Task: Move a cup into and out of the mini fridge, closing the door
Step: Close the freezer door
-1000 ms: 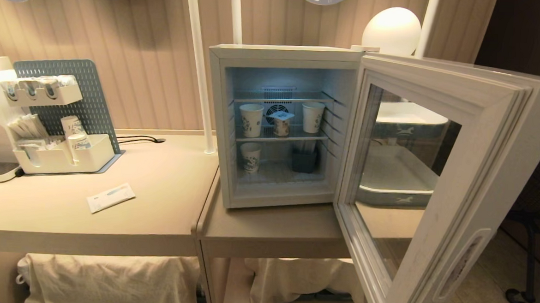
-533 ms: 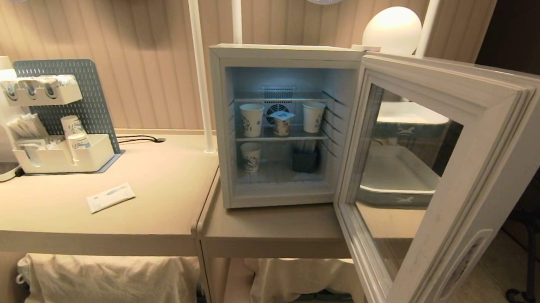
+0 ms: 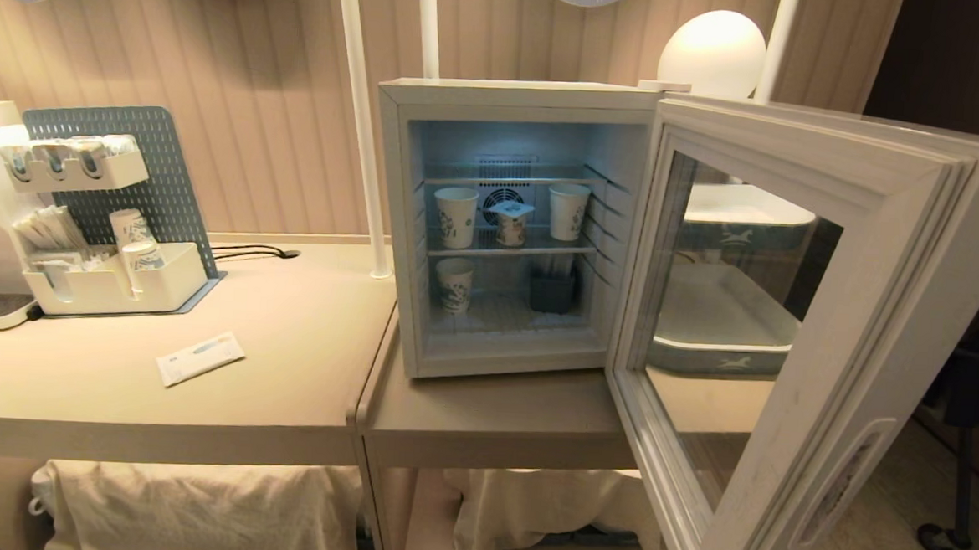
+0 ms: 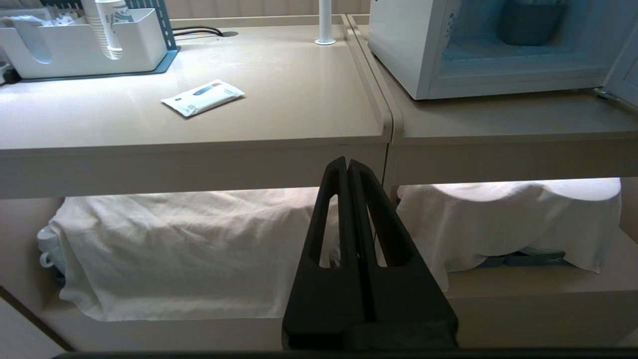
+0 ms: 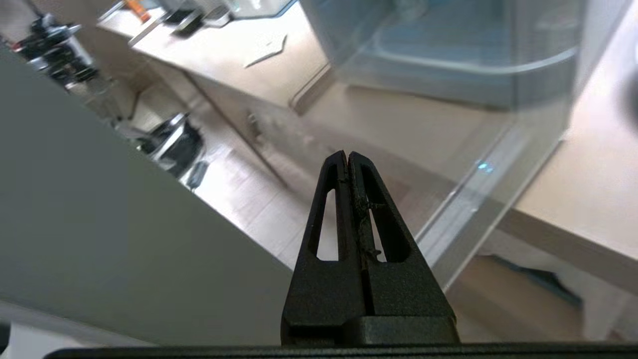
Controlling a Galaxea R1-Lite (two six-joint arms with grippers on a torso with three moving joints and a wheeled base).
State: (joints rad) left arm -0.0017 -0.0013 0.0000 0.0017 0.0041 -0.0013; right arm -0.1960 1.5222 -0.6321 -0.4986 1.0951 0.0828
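Right now the right gripper [image 5: 347, 155] has its fingers pressed together, nothing between them. In its wrist view the tips sit at frame centre, aimed at the glass of the door [image 5: 448, 124]; a flat grey panel fills the lower left of that frame, and floor shows behind the tips. Touching or apart from the glass: cannot tell. That gripper is not in the head view.

Left gripper [image 4: 347, 162] is also closed and empty. In its wrist view it sits at lower centre, below the table [image 4: 199, 164] edge, with white cloth [image 4: 174, 249] on the lower shelf behind it. A white packet [image 4: 203, 97] lies on the tabletop at upper left centre, well apart from the tips.

Head view: fridge [image 3: 392, 220] stands at upper centre, lit inside. The door [image 3: 874, 287] is swung wide open and fills the right half of the frame, between the right edge and the fridge opening. Through its glass a grey-white tray [image 3: 730, 321] shows.

The cup [image 3: 511, 223] stands upright at the middle of the middle wire shelf, between two taller paper cups [image 3: 456, 216]. A third paper cup and a dark tub [image 3: 551, 292] sit on the fridge floor below.

At the left edge sit a white organiser [image 3: 112, 284] on a blue pegboard and the packet [image 3: 200, 358] near it. A white globe lamp [image 3: 712, 50] shows behind the fridge top.
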